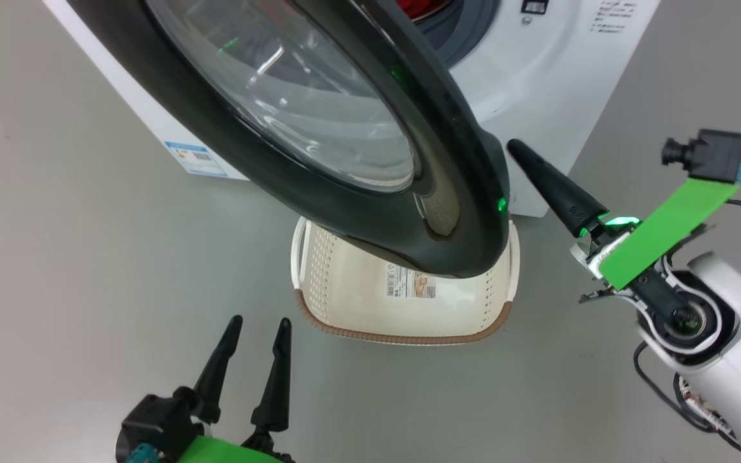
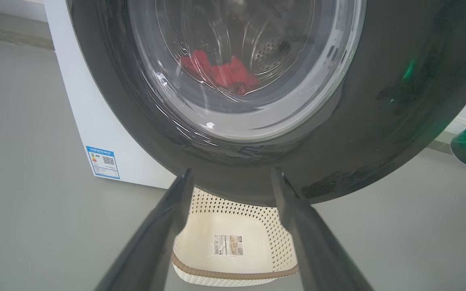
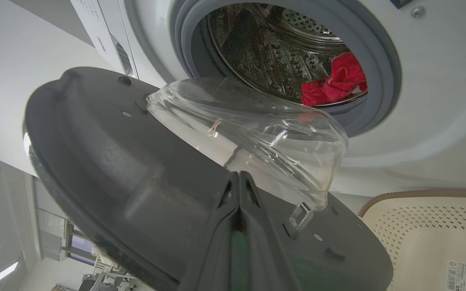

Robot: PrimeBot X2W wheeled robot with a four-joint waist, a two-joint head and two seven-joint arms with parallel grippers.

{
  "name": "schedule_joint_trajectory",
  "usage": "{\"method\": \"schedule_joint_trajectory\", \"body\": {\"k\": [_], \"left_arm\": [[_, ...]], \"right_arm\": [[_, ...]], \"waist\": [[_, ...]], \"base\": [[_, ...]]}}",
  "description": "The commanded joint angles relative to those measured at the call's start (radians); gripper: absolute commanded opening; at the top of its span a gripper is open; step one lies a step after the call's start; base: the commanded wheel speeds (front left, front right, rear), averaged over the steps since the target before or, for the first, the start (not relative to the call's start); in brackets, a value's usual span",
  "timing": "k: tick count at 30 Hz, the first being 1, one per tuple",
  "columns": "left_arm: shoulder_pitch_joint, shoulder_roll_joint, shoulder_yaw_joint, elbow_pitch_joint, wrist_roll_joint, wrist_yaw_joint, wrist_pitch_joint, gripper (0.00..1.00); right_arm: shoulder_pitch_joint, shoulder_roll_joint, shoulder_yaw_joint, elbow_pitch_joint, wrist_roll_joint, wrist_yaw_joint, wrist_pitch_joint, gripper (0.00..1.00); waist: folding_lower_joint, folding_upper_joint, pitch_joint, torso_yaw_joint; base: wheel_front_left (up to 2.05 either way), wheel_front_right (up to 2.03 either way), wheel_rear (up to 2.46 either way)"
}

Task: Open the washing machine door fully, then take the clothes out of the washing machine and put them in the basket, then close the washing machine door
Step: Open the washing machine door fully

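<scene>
The floor [image 1: 87, 289] is a smooth, plain grey surface. A white washing machine [image 1: 538, 83] stands directly on it. A cream basket [image 1: 338, 283] with a brown rim sits upright on the floor just in front of the machine's base, a paper label showing inside it.

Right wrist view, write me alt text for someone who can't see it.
The washing machine door, its dark inner side and clear glass bowl facing the camera, stands partly open before the washing machine, with red clothes inside it. The right gripper, fingers shut, points at the door; a cream basket shows at lower right.
</scene>
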Motion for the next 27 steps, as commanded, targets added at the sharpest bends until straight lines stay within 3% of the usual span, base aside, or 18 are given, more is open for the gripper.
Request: {"method": "schedule_joint_trajectory", "body": {"k": [1,5,12,27], "left_arm": [[-0.030,0.008,0.024,-0.027,-0.003,0.006,-0.012,1.00],[-0.037,0.008,0.015,-0.025,-0.007,0.006,-0.012,1.00],[-0.035,0.008,0.004,-0.024,-0.010,0.008,-0.012,1.00],[0.015,0.008,0.000,-0.013,-0.003,0.004,-0.012,1.00]], "right_arm": [[-0.010,-0.004,-0.010,-0.019,0.025,0.007,0.033,0.00],[-0.018,0.012,-0.051,0.004,0.098,0.007,0.165,0.00],[-0.005,0.056,-0.104,0.039,0.111,0.007,0.323,0.00],[0.118,0.157,-0.172,0.049,0.043,0.007,0.446,0.00]], "waist": [[0.0000,0.0000,0.012,0.009],[0.0000,0.0000,0.017,0.015],[0.0000,0.0000,0.006,0.025],[0.0000,0.0000,-0.083,0.077]], "base": [[0.00,0.00,0.00],[0.00,0.00,0.00],[0.00,0.00,0.00],[0.00,0.00,0.00]]}}
